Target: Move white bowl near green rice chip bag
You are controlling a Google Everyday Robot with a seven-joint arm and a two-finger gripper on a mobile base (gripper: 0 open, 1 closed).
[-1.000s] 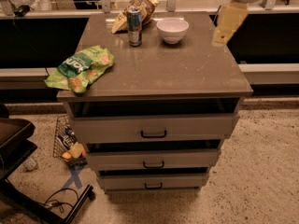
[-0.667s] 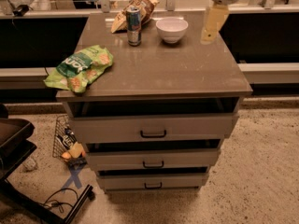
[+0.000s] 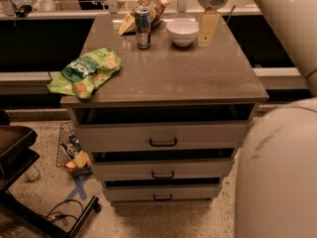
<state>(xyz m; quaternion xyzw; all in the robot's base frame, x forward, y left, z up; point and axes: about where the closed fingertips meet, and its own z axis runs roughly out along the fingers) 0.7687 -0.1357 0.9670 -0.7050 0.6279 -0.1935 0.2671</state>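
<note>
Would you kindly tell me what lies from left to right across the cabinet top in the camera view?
The green rice chip bag, can, white bowl, then the hand at the back right, just beside the bowl.

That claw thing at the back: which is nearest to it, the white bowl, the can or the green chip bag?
The gripper hangs over the tabletop at its back right.
1. white bowl, right beside it, on its left in view.
2. can, farther left at the back.
3. green rice chip bag, front left edge.
</note>
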